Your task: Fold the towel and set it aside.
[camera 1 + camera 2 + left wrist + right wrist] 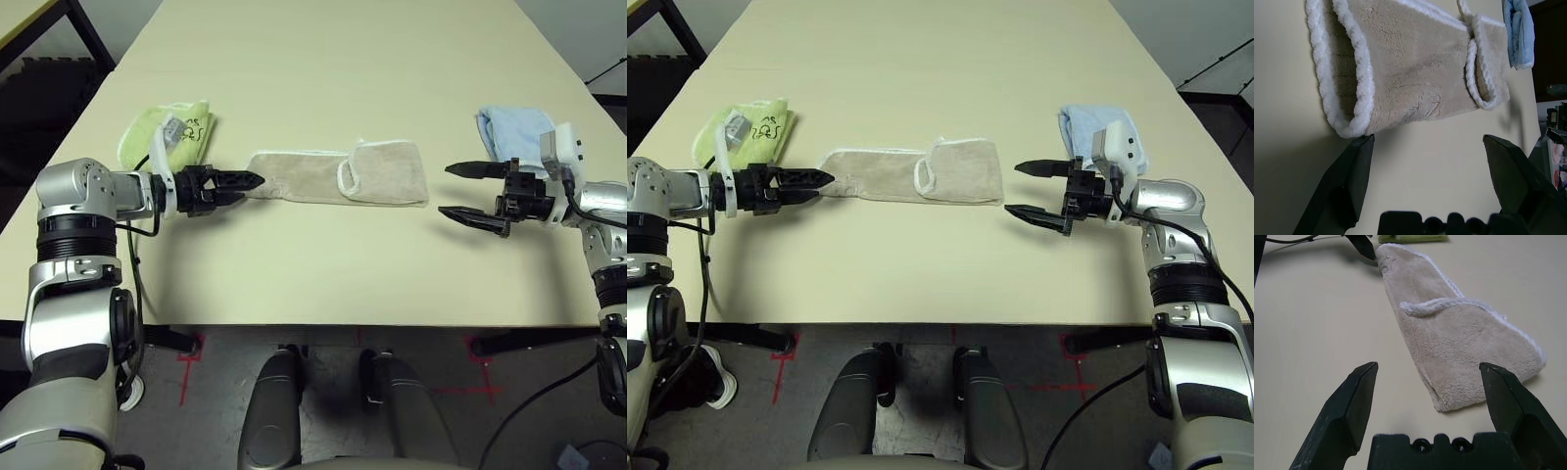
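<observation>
Fluffy beige terry towel [333,176] on smooth matt table [323,69]

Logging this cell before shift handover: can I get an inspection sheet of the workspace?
Surface: cream table, no spills seen.
Job's things: beige towel lying flat, one end folded over.
Clutter: yellow-green towel and light blue towel, both folded.
End effectors: left end effector open at towel's end; right end effector open, apart from towel.
Cables: black cable along left arm.
Surroundings: red floor marks.
</observation>
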`<state>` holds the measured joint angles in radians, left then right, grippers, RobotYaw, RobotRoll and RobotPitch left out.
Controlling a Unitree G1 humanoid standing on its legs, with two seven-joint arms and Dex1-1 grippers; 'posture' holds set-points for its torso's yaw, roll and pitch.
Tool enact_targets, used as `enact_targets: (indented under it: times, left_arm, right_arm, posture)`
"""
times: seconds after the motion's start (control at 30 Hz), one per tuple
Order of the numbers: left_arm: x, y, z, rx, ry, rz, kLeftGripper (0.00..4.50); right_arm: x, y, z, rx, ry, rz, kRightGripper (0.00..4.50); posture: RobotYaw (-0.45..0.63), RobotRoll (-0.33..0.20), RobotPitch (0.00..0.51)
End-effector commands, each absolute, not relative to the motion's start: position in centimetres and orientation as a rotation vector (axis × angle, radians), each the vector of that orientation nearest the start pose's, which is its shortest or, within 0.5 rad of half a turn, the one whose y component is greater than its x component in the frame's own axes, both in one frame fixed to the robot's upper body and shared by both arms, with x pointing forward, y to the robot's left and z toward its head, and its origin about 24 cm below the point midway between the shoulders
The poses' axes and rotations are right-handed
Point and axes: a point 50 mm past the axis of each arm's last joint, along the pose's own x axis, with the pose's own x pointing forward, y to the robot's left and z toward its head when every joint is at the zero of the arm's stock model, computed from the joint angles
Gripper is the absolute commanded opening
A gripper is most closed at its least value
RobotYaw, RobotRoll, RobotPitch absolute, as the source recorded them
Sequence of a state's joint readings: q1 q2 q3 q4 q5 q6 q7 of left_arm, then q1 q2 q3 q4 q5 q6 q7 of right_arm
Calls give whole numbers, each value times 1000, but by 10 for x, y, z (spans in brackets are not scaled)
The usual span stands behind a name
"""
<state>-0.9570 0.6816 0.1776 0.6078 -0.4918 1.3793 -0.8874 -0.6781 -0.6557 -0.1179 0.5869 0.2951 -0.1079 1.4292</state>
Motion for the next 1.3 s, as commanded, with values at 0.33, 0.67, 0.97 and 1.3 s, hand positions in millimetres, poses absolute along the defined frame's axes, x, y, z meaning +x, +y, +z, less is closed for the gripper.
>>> enact_targets:
  times: [0.33, 0.67, 0.97, 1.3]
  left_arm:
    - [336, 255, 170, -623, 752, -558, 4500]
    - [354, 244, 170, -708, 673, -502, 4500]
    - [359, 239, 169, -705, 676, -508, 4500]
    - [361, 243, 168, -707, 662, -469, 1628]
  right_arm:
    - [323, -251, 174, -422, -73, 1149, 4485]
    - [324, -251, 175, -434, -71, 1147, 4485]
    - [321, -254, 176, -447, -70, 1137, 4485]
    - [321, -252, 175, -450, -69, 1137, 4500]
  posture:
    - [83, 0, 195]
    - [76, 0, 193]
    - [63, 0, 186]
    - [65, 0, 181]
